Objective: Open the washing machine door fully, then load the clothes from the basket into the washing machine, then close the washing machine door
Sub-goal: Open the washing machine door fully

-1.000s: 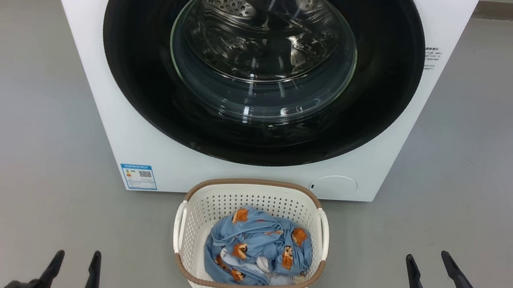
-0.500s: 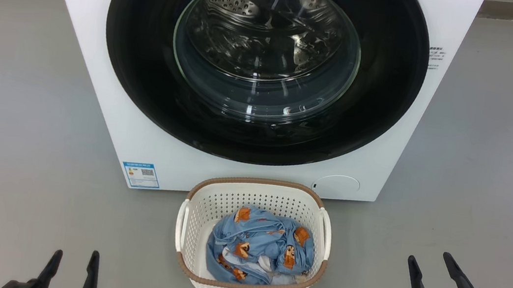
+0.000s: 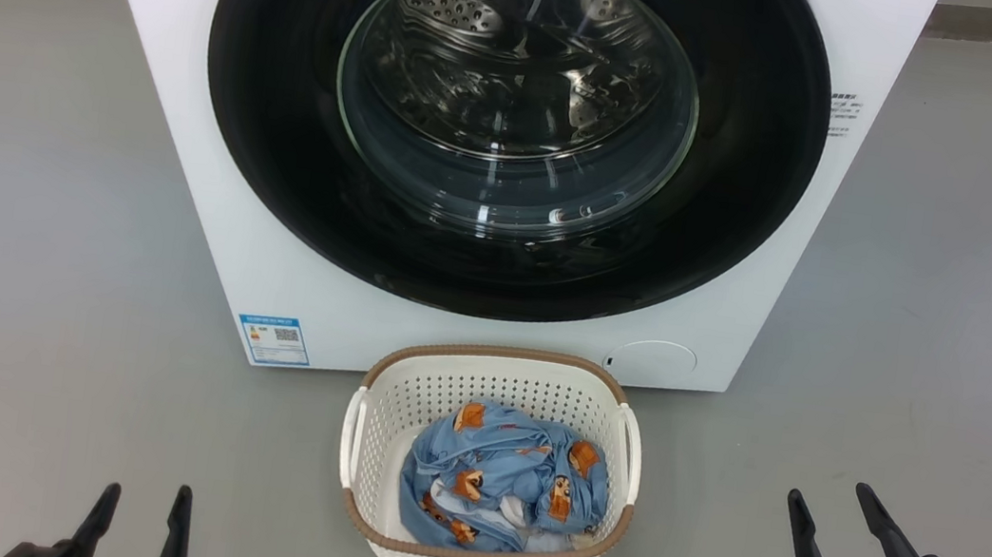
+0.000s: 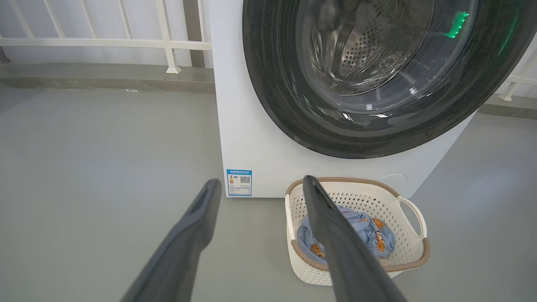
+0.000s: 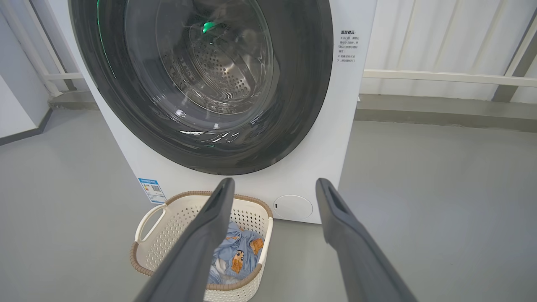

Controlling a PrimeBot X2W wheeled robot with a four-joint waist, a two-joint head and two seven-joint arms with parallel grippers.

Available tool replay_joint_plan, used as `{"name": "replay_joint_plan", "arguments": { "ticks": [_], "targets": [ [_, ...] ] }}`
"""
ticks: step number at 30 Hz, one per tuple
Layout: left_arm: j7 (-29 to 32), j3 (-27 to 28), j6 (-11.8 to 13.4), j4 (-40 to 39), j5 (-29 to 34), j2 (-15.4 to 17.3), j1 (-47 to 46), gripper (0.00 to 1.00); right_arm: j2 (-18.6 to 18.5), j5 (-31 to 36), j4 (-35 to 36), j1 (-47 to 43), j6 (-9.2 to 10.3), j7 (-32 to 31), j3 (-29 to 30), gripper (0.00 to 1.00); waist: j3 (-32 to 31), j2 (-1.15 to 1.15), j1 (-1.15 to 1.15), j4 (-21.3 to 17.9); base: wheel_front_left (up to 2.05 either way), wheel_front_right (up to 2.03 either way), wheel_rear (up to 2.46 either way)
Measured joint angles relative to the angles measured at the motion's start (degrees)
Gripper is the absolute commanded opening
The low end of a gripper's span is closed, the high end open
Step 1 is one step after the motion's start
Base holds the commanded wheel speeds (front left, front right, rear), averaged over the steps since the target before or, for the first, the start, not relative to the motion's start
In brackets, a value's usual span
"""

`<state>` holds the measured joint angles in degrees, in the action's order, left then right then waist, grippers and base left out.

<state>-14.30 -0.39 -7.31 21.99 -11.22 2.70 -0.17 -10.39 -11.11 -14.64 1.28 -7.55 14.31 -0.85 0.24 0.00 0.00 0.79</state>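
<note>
The clothes (image 3: 503, 476), crumpled light blue fabric with orange-brown bear prints and some white cloth, are held in the basket (image 3: 492, 383), cream perforated plastic with a brown woven-look rim, set on the floor (image 3: 29, 255) just before the white washing machine (image 3: 265, 286). The glossy black, round washing machine door (image 3: 283, 145) is seen shut. Against the frame half a second earlier, nothing is found displaced; left claw (image 3: 149, 489) and right claw (image 3: 827, 492) are noted released, well apart from the basket.

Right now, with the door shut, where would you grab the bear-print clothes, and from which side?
Probably the raised crumpled fold at the middle of the bear-print clothes, coming from straight above: the walls of the basket ring the pile, leaving only its top open.
</note>
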Motion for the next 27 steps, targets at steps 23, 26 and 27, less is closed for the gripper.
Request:
{"name": "replay_joint_plan", "arguments": {
  "ticks": [23,26,27],
  "targets": [
    [0.00,0.33,0.00,-0.05,0.74,-0.01,1.00,1.00,0.18,0.00,0.09,0.00,0.00,0.00,0.00,1.00,0.05,0.00,0.00,-0.08,0.44,0.44,-0.87],
    [0.01,0.32,0.00,-0.07,0.74,-0.03,1.00,1.00,0.24,0.00,0.10,0.00,0.00,0.00,0.00,1.00,0.10,0.00,0.00,-0.09,1.23,1.23,-2.46],
    [0.00,0.32,0.00,-0.08,0.74,-0.07,1.00,1.00,0.23,0.00,0.10,0.00,0.00,0.00,0.00,1.00,0.10,0.00,0.00,-0.10,1.23,1.23,-2.46]
  ]
}}
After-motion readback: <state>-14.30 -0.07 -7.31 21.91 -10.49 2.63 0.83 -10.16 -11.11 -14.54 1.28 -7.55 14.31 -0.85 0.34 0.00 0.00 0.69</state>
